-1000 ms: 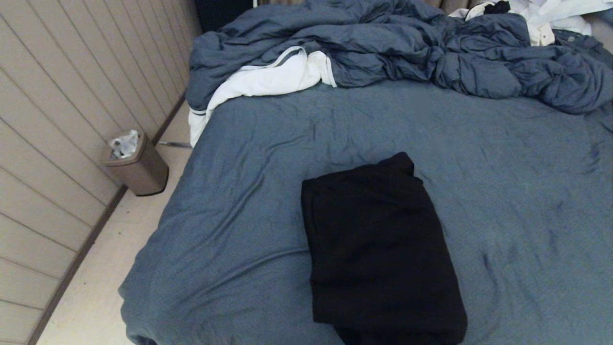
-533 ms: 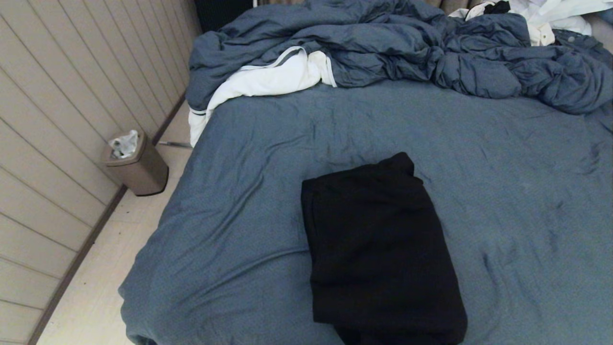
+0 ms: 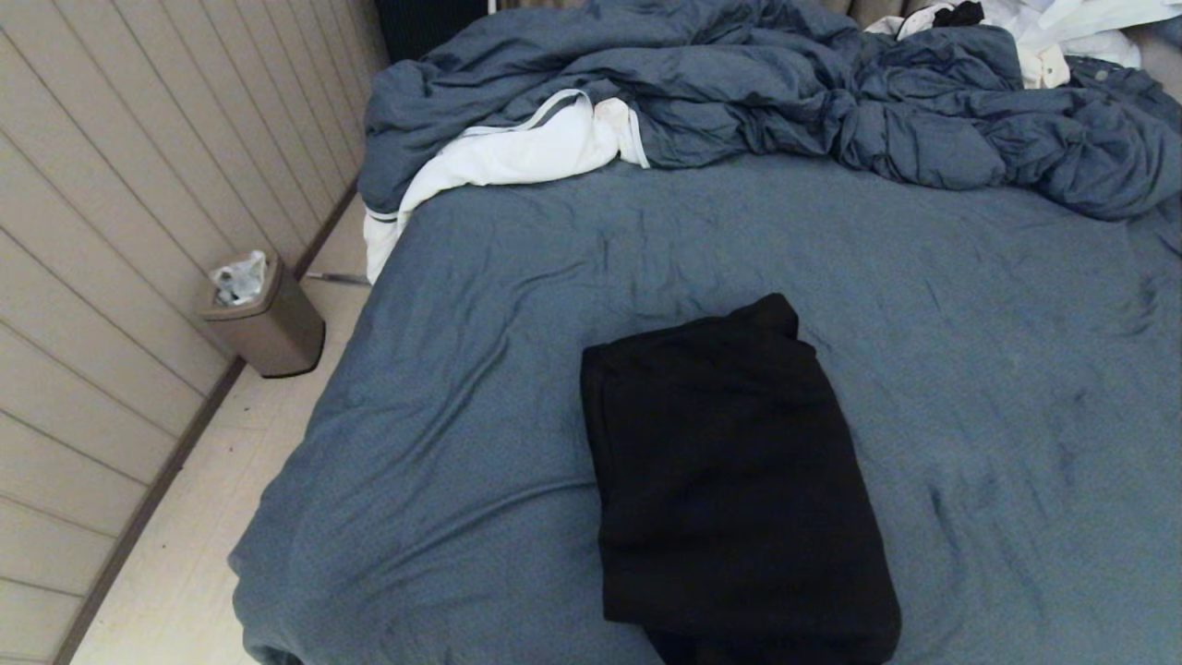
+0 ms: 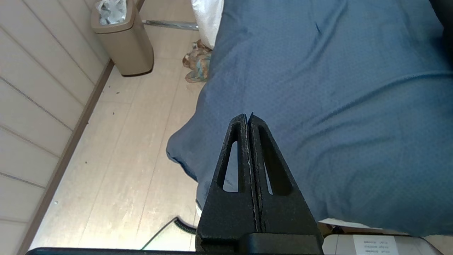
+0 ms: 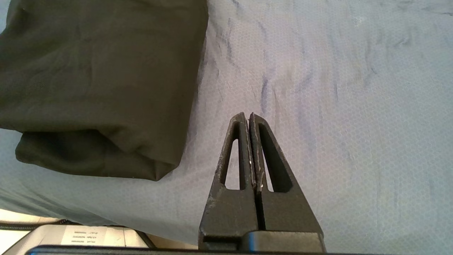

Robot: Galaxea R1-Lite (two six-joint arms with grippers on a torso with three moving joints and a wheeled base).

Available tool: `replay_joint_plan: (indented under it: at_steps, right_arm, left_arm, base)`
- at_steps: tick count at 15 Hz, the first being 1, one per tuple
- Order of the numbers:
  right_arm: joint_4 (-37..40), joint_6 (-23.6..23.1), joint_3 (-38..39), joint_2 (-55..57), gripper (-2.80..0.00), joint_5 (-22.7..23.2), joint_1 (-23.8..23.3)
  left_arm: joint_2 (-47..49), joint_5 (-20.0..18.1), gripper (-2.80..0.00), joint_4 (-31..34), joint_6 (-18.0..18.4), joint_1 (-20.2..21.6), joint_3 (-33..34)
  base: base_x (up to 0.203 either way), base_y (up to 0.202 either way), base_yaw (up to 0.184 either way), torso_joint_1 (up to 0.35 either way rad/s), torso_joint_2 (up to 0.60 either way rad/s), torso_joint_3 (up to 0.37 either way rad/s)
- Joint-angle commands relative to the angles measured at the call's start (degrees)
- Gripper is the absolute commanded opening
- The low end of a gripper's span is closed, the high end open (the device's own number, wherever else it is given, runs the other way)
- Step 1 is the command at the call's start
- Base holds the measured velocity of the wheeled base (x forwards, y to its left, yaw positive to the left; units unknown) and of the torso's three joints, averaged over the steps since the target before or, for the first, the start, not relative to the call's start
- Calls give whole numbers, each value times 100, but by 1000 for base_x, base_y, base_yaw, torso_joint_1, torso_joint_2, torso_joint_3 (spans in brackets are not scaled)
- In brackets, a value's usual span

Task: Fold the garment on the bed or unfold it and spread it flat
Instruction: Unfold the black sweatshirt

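- The garment point(image 3: 739, 489), plain black, lies folded into a thick oblong in the lower middle of the head view, its near end running off the bottom edge of the frame.
- It rests on the bed point(image 3: 970, 305), whose blue-grey sheet shows shallow wrinkles all around it.
- Across the top of the head view a rumpled blue-grey duvet point(image 3: 739, 83) is heaped, well apart from the garment; a white cloth with grey trim point(image 3: 499, 157) spills from under its left end over the bed's edge.
- At the left of that view, a tan bin point(image 3: 263, 319) stands on the pale floor against the panelled wall.
- The left gripper point(image 4: 247, 118) hangs over the bed's near left corner by the floor, its fingers pressed together on nothing.
- The right gripper point(image 5: 247, 117) hangs above bare sheet just beside the garment's near corner, not touching it, its fingers also pressed together and empty.
- Neither arm appears in the head view.
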Motion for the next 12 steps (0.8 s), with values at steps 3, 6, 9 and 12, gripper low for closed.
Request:
replay_joint_plan:
  at_steps: [3, 6, 9, 12]
  right_arm:
    - [-1, 5, 0, 13, -280, 5, 1]
    - [-1, -4, 0, 13, -280, 15, 10]
    - [3, -73, -15, 21, -280, 40, 10]
    - [700, -155, -423, 102, -280, 70, 11]
  left_arm:
    - [10, -2, -280, -2, 2, 4, 0]
    - [10, -2, -280, -2, 2, 4, -14]
    - [10, -2, -280, -2, 2, 4, 0]
    - [10, -2, -280, -2, 2, 4, 0]
  base:
    - [0, 0, 0, 0, 0, 0]
    - [0, 0, 0, 0, 0, 0]
    - [0, 0, 0, 0, 0, 0]
    - [0, 0, 0, 0, 0, 0]
